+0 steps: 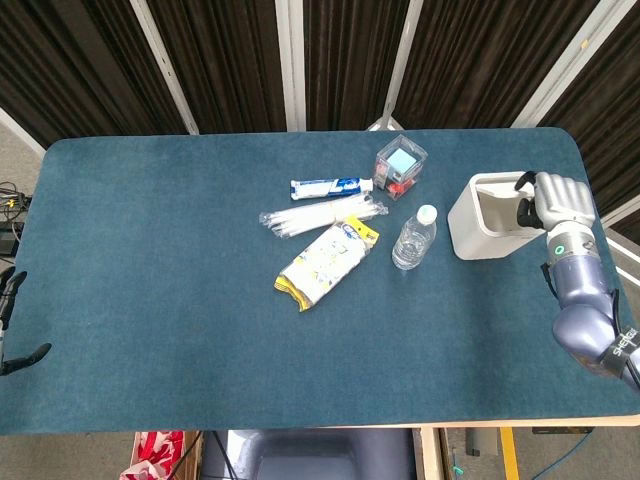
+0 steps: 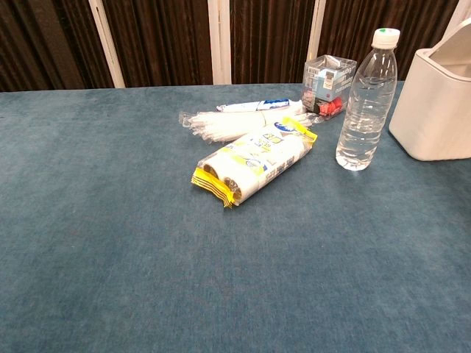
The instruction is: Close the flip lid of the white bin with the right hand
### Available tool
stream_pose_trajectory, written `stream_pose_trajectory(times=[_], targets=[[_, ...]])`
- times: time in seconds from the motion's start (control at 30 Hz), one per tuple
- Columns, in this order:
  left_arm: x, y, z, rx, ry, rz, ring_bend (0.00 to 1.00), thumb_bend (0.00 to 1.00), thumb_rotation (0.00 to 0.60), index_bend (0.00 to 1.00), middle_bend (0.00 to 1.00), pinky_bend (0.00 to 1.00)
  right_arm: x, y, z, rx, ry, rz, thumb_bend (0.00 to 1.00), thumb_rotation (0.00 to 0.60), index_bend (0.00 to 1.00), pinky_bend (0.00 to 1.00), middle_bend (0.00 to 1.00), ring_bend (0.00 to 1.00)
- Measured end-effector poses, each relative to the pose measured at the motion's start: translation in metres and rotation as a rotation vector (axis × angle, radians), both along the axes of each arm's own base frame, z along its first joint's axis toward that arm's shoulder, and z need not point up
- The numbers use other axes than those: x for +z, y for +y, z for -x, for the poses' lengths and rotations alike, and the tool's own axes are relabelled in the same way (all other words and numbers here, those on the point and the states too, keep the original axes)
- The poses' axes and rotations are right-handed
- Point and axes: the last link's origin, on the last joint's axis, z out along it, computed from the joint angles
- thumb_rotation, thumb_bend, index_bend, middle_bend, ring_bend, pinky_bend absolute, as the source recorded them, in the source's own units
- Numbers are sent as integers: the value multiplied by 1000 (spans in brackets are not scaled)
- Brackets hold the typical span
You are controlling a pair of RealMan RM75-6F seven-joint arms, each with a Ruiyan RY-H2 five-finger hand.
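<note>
White bin [image 1: 487, 218] at the worktop's [image 1: 150, 300] far right end, just left of the fingers; flip lid [image 2: 458, 37] partly lowered, opening exposed. Right hand [image 1: 557, 200] rests at the bin's right rim, fingers curled on the lid edge. Closing underway; next, press the lid flat.

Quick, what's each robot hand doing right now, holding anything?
Left robot hand: open and empty at the table's left edge.
Right robot hand: at the right side of the white bin, fingers on its flip lid; whether it grips cannot be told.
</note>
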Motion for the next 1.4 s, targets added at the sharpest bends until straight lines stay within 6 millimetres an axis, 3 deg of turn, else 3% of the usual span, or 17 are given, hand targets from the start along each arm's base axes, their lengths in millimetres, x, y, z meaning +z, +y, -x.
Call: stream_pose_trajectory(times=[0.37,0.7,1.4], targets=[[-1,0,-3,-21,1,4,0,0,600,0,0,0,-9,22,20,-41,-24,-34,695,600,351,846,872,940],[-3,0,-5,-28,2,10,0,0,600,0,0,0,-17,28,34,-54,-46,-22,696,600,351,846,872,940],[-2,1,-4,-25,5,8,0,0,600,0,0,0,-35,31,37,-47,-65,-50,696,600,351,846,872,940]])
